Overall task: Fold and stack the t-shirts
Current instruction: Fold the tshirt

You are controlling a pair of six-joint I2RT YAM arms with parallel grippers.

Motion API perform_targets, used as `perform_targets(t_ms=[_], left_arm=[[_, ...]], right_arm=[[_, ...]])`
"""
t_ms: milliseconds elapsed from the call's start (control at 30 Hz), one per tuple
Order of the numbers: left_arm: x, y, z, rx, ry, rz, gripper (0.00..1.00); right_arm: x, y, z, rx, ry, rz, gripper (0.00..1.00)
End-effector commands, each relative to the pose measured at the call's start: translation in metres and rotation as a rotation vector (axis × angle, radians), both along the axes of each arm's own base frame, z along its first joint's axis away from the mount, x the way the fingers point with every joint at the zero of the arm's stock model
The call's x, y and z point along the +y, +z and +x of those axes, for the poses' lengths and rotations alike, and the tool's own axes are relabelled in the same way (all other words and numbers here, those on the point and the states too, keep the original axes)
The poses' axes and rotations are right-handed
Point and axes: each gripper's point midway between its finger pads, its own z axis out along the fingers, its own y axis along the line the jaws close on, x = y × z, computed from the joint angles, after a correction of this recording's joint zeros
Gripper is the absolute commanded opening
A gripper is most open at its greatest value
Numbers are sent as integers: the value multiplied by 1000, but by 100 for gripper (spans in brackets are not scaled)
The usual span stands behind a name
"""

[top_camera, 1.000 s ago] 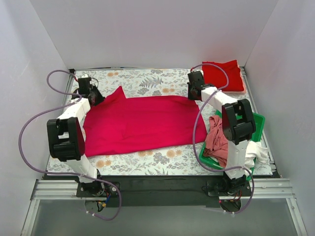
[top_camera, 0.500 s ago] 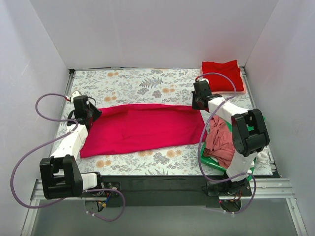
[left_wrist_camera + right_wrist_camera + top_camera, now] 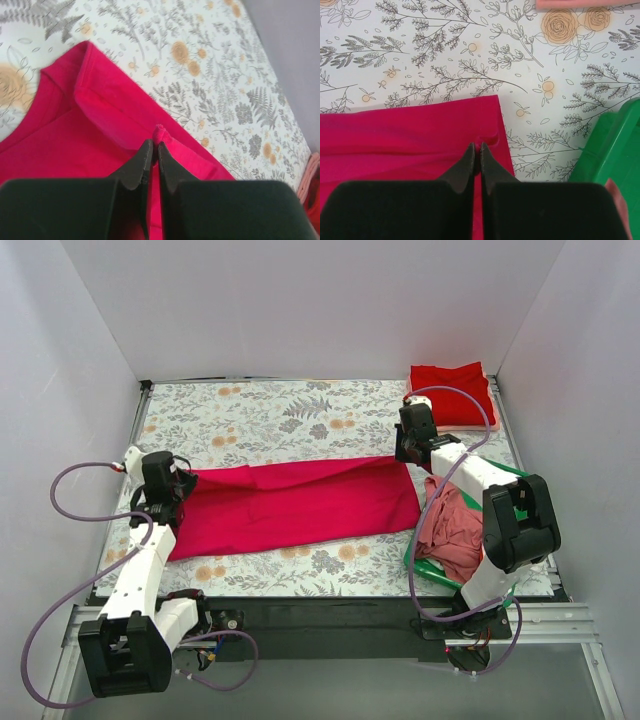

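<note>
The magenta-crimson t-shirt [image 3: 300, 502] lies across the floral table, doubled into a long band. My left gripper [image 3: 175, 480] is shut on its left edge; the left wrist view shows a pinch of cloth [image 3: 161, 134] between the jaws [image 3: 154, 147]. My right gripper [image 3: 405, 452] is shut on its right top edge [image 3: 490, 140], the jaws pinching the fold [image 3: 477, 148]. A folded brighter red t-shirt [image 3: 452, 392] lies at the back right on a pale pink one [image 3: 490, 423]. A dusty-pink t-shirt [image 3: 452, 525] and a white one [image 3: 525, 550] sit in the green tray.
The green tray [image 3: 524, 485] stands at the right front, close to my right arm; its corner shows in the right wrist view [image 3: 612, 145]. White walls enclose the table on three sides. The floral tablecloth [image 3: 270, 415] is bare behind the shirt.
Both grippers have pulled the shirt's far edge a little towards the front, lifting it slightly. The spread shirt has become a narrower band. Both arms have drawn back towards their bases.
</note>
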Motion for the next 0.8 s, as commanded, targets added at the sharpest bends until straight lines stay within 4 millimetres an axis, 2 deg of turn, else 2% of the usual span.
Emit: perform_targets(t_ms=[0, 100, 433, 633, 767], left_arm=[[11, -4, -13, 57, 112, -33, 0], [15, -8, -22, 87, 178, -61, 0], [15, 28, -37, -22, 200, -83, 0], [17, 20, -46, -4, 238, -103, 0], [12, 0, -56, 14, 259, -160, 0]], right_arm=[[-6, 21, 4, -58, -15, -20, 1], [-6, 20, 3, -51, -9, -23, 1], [-7, 22, 3, -48, -9, -30, 1], [-7, 13, -5, -23, 0, -32, 1], [-8, -3, -12, 16, -2, -29, 1]])
